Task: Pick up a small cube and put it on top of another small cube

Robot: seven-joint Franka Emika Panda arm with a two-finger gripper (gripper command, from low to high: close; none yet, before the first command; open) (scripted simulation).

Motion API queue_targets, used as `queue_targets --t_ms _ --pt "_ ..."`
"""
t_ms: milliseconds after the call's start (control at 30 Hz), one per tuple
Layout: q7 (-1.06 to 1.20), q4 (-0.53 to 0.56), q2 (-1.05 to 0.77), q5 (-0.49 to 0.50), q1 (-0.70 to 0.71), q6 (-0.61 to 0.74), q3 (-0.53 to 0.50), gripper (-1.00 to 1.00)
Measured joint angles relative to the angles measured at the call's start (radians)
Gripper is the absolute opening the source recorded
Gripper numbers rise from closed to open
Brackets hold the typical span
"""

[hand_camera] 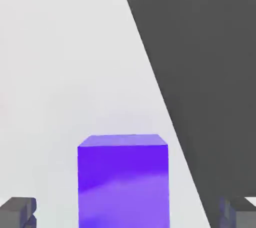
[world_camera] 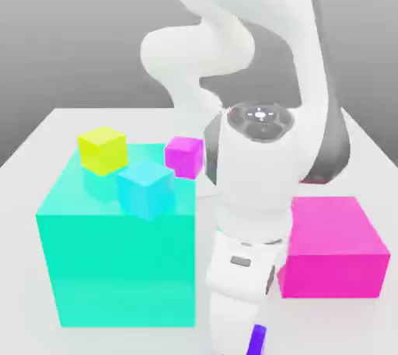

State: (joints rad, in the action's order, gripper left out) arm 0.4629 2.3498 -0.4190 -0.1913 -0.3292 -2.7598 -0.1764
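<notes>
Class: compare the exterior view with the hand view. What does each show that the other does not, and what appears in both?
Exterior view alone: the white arm, a big teal block with a yellow cube and a light blue cube on top, a small magenta cube and a big magenta block.
Hand view alone: the open gripper with its fingertips either side of the cube.
Both: the small violet-purple cube and the white table.

Glossy small cube [hand_camera: 123, 182] (smooth faces)
</notes>
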Motion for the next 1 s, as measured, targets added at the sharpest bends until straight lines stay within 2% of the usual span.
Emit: queue_targets --t_ms 33,300,400,567,700,1000 --pt "0.01 -0.007 -0.036 -0.012 0.012 -0.028 0.015 -1.0" --pt "0.005 -0.003 -0.019 -0.004 0.006 -0.012 0.008 -1.0" --pt "-0.028 0.018 0.083 0.04 -0.016 0.067 -0.024 -1.0" --pt "-0.087 0.014 0.23 -0.006 0.001 0.244 -0.047 -1.0" --pt "-0.184 0.008 0.355 0.008 0.03 0.383 -0.076 -1.0" --pt "-0.502 0.003 0.666 0.181 0.142 0.67 -0.086 -1.0"
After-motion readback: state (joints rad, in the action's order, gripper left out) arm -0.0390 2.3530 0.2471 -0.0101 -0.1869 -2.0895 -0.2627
